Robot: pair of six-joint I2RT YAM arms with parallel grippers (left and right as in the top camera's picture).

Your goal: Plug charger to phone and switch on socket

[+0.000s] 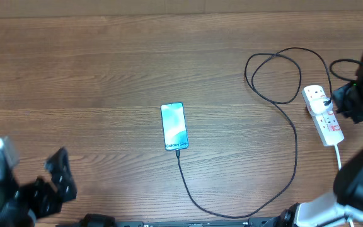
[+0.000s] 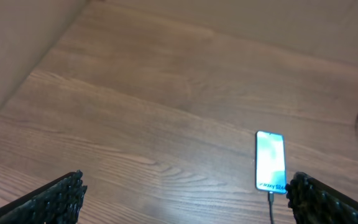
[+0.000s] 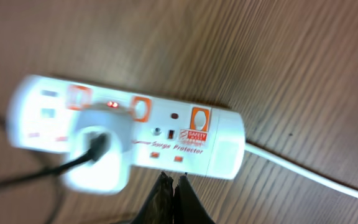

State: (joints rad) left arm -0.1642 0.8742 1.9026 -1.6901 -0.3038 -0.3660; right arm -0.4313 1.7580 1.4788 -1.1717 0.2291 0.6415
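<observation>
The phone [image 1: 174, 126] lies flat mid-table with its cyan screen up; it also shows in the left wrist view [image 2: 271, 161]. The black charger cable [image 1: 282, 180] runs from the phone's near end, loops right and back to a white plug in the socket [image 1: 323, 115], a white power strip at the right. In the right wrist view the socket [image 3: 166, 134] has a small red light lit beside the plug. My right gripper [image 3: 174, 179] is shut, its tips just short of the strip's near edge. My left gripper [image 2: 185, 196] hangs open at the lower left, holding nothing.
The socket's white cord [image 1: 339, 154] trails toward the table's front right edge [image 3: 309, 174]. The right arm [image 1: 361, 94] reaches over the strip from the right. The wooden table [image 1: 74, 75] spreads bare to the left and back.
</observation>
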